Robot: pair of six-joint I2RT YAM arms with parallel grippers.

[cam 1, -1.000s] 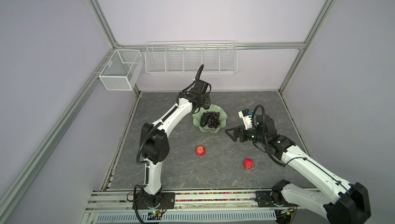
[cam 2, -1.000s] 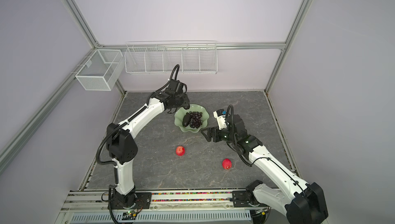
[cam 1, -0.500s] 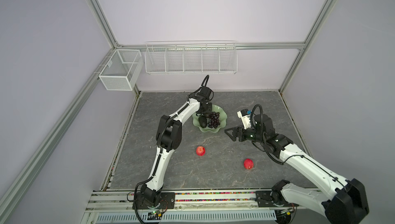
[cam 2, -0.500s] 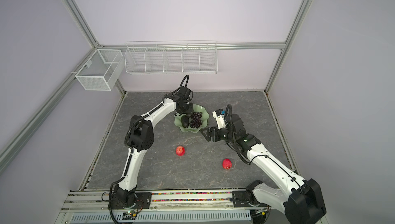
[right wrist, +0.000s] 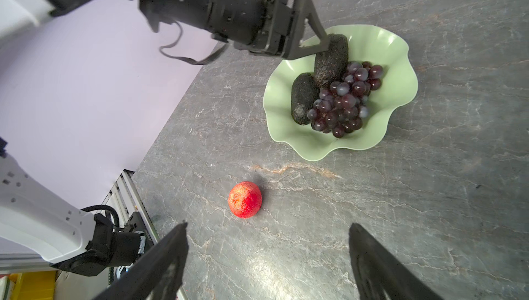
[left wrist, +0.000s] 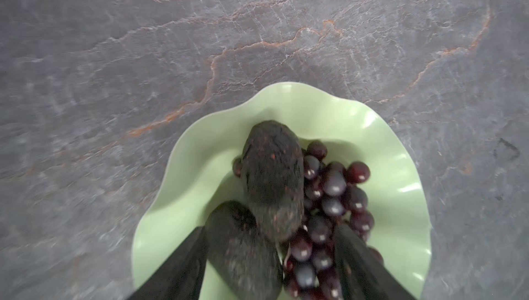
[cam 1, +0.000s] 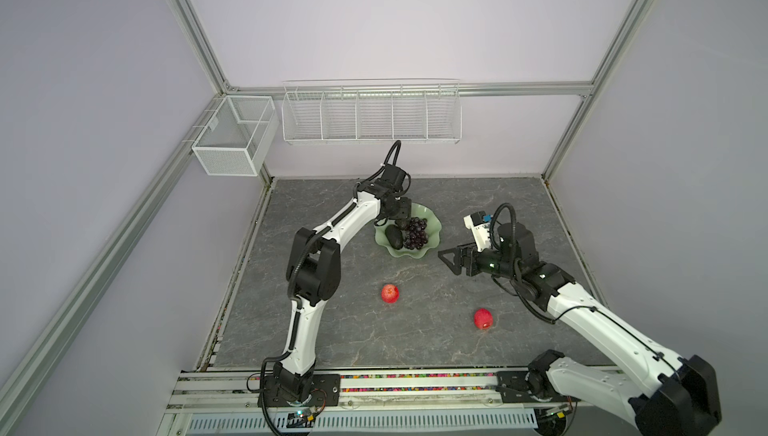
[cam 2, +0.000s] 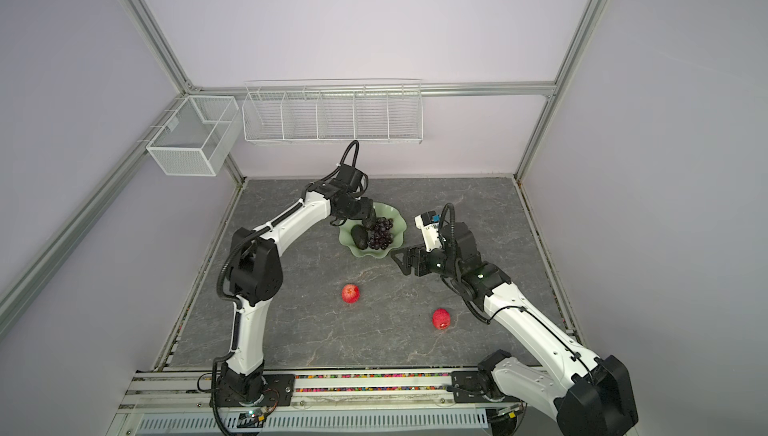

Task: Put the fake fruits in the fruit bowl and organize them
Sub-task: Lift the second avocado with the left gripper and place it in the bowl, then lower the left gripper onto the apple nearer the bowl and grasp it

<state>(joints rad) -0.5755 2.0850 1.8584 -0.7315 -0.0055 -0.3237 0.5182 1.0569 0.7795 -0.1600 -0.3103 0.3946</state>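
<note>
Right wrist view: bumpy avocado (right wrist: 332, 58) against glossy grapes (right wrist: 343, 101), wavy bowl (right wrist: 400, 64); left gripper (right wrist: 323, 43) parted wider than before, right gripper (right wrist: 268, 224) agape.

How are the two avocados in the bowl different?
The front avocado lies low on the bowl floor beside the grapes; the back avocado sits higher, leaning over the grapes. The open left gripper hovers at the back avocado's end, not the front avocado's. Both are dark, bumpy ovals.
</note>
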